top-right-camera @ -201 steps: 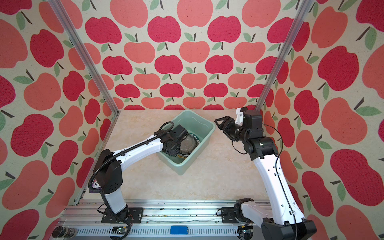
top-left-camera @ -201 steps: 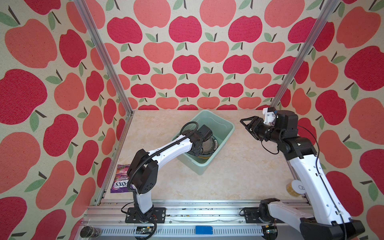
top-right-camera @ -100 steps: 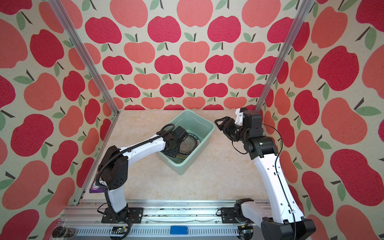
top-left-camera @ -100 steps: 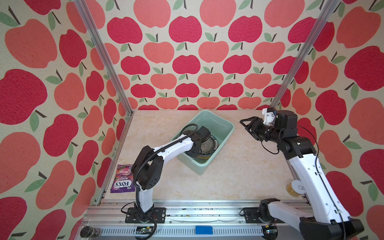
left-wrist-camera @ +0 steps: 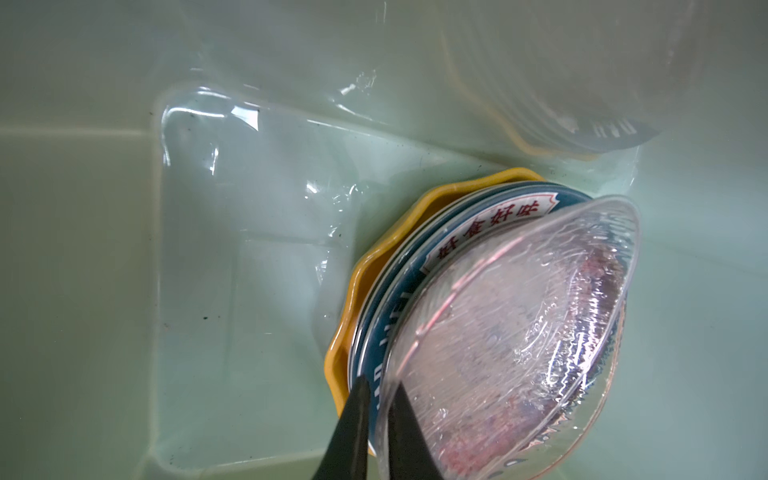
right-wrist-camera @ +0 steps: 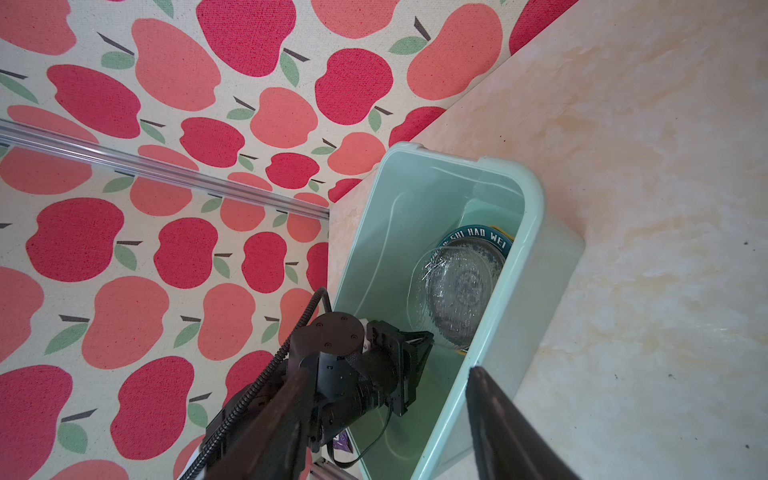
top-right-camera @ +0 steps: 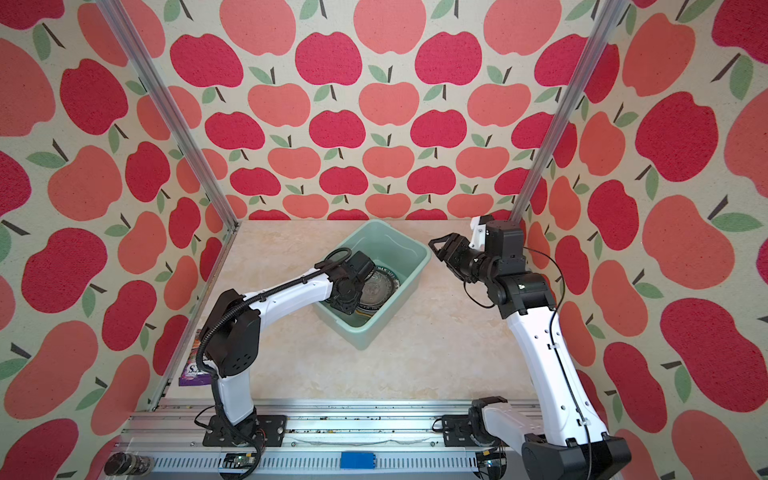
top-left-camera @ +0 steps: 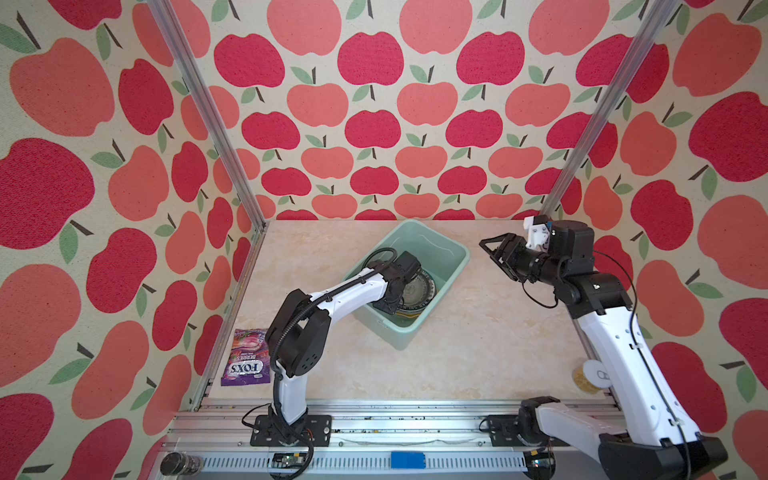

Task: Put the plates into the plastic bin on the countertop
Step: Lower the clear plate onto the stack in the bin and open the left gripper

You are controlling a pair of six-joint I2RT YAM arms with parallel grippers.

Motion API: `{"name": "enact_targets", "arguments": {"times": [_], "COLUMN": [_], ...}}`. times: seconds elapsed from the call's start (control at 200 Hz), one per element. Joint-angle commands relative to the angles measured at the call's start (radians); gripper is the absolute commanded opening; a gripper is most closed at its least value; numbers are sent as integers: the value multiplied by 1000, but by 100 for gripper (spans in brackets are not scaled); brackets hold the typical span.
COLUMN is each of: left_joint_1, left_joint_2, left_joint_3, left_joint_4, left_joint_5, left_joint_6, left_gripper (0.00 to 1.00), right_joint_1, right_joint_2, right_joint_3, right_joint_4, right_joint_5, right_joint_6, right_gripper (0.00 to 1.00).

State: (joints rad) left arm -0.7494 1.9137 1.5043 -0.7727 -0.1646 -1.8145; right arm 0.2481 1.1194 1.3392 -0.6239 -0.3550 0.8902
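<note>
The glass plate (left-wrist-camera: 519, 332) lies over part of the plates (left-wrist-camera: 409, 268) under it. The left arm (top-right-camera: 286, 299) half covers the candy bag (top-right-camera: 192, 374).

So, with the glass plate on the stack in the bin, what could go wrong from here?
1. The clear glass plate lies off-centre on the lettered plate, its rim between the left pincer's fingers. Once let go, it may slide, knock and chip.
2. One finger seems to lie beneath that rim, close to the yellow scalloped plate. A careless pull-out might hook the rim and drag the plates below.
</note>
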Motion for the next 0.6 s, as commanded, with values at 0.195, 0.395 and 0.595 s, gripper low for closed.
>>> {"name": "enact_targets", "arguments": {"times": [0.195, 0.395, 0.595], "left_joint_1": [6, 6, 4], "left_joint_2": [37, 41, -1], "left_joint_3": [39, 70, 101], "left_joint_4": [-3, -31, -43], "left_joint_5": [30, 28, -17], "left_joint_6": [33, 70, 169], "left_gripper": [25, 44, 60], "right_joint_1": [-7, -7, -7], "right_joint_2": [8, 8, 7], "right_joint_3": [26, 23, 23], "right_joint_4": [-28, -29, -26], "right_joint_5": [-16, -17, -19], "right_joint_6": [-20, -17, -13], "right_gripper": [62, 62, 62]}}
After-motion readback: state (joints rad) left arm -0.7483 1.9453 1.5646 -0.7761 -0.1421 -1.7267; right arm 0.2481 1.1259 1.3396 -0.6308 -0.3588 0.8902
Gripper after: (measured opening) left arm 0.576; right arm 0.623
